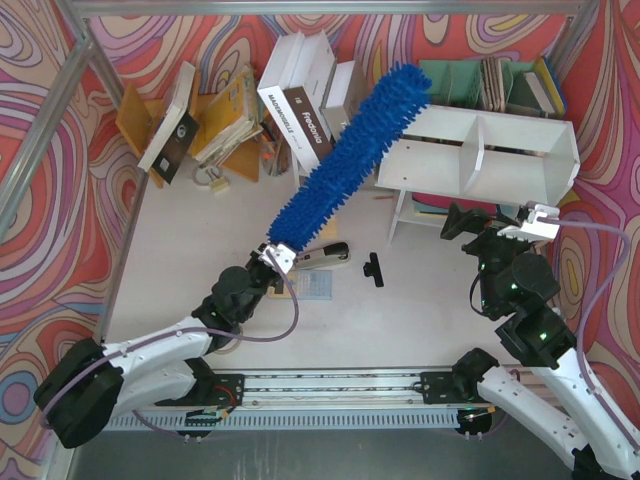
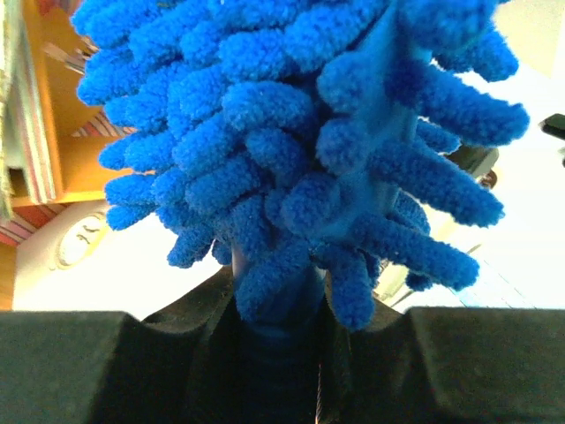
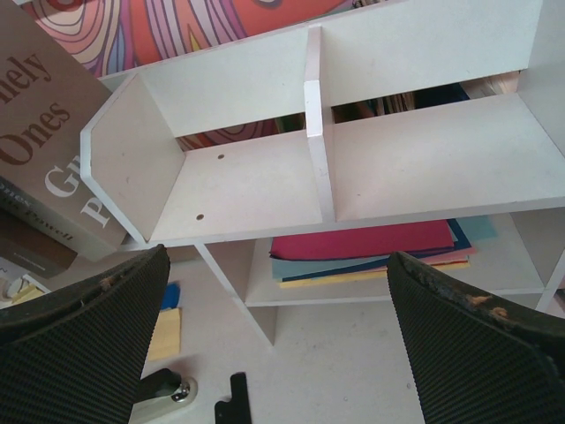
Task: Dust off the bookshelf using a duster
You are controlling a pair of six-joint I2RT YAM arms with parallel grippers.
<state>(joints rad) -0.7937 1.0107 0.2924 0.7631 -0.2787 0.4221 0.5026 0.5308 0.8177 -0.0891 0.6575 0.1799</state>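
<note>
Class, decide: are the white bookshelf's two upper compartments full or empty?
Empty: both compartments of the bookshelf show only bare white boards.

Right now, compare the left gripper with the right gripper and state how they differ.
The left gripper is shut on the handle of the duster; the right gripper stands wide open and holds nothing. The left gripper has the blue bristles right in front of it, while the right gripper faces the two open compartments of the bookshelf. Both are black two-finger grippers.
</note>
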